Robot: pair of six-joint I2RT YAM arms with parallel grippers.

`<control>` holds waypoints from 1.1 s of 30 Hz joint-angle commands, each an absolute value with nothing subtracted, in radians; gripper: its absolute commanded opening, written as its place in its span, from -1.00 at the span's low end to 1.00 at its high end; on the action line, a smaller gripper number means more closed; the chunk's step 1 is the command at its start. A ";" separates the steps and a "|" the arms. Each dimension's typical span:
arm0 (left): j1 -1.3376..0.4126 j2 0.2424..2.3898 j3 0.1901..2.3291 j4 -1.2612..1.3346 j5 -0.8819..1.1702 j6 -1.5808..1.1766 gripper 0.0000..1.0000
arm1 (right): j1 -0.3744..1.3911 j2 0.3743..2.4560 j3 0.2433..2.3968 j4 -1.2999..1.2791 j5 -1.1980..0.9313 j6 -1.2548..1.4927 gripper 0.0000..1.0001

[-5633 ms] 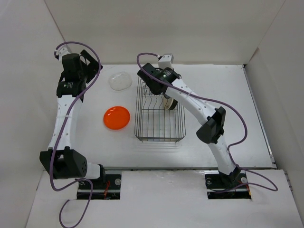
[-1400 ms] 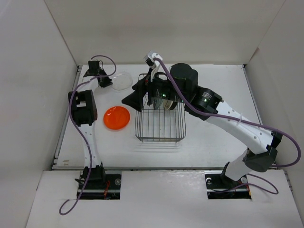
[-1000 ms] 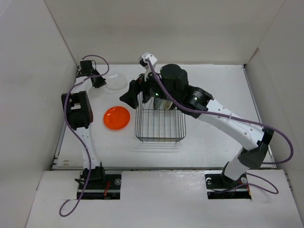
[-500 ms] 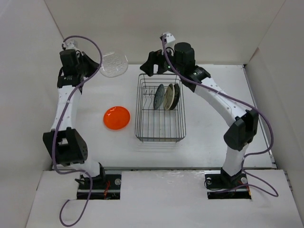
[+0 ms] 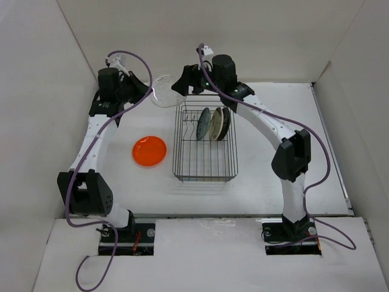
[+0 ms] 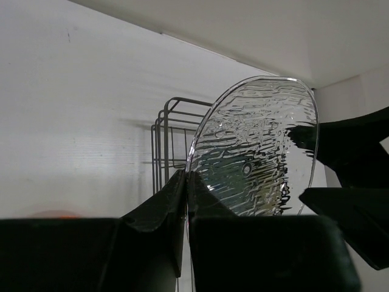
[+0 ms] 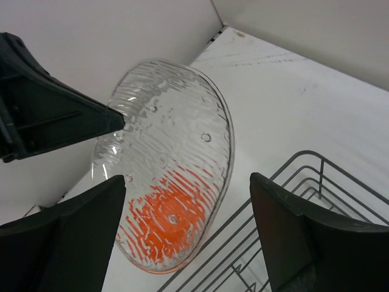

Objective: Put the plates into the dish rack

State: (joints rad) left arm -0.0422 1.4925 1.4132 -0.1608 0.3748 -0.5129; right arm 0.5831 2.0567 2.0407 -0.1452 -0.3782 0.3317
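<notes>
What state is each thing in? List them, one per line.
Left gripper: shut on clear plate.
Right gripper: open, fingers flanking clear plate.
Clear plate: held up in the air, on edge.
Orange plate: flat on table.
Rack: holds three plates.
Teal plate: on edge in rack.
Cream plate: on edge in rack.
Black plate: on edge in rack.

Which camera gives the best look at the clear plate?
The right wrist view: the clear plate fills it, nearly its whole ribbed face showing. The left wrist view shows it pinched at the rim by the left gripper, its lower part hidden. The top external view shows it small and faint.
</notes>
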 commanded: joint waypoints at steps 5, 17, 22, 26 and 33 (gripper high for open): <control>-0.038 1.417 1.381 -0.065 0.400 -0.522 -1.00 | 0.581 2.063 2.060 -0.087 -0.368 0.380 0.58; -0.038 1.373 1.315 0.012 0.405 -0.563 -0.07 | 0.659 1.941 1.994 -0.116 -0.239 0.509 -1.00; -0.038 1.299 1.275 -0.043 0.218 -0.606 1.00 | 0.791 1.875 2.100 -0.495 0.430 0.535 -1.00; -0.038 1.299 1.337 -0.199 0.010 -0.624 1.00 | 0.825 1.917 2.164 -0.718 0.753 0.648 -1.00; -0.038 1.270 1.381 -0.308 -0.172 -0.666 1.00 | 0.825 2.022 2.243 -1.069 1.086 0.828 -1.00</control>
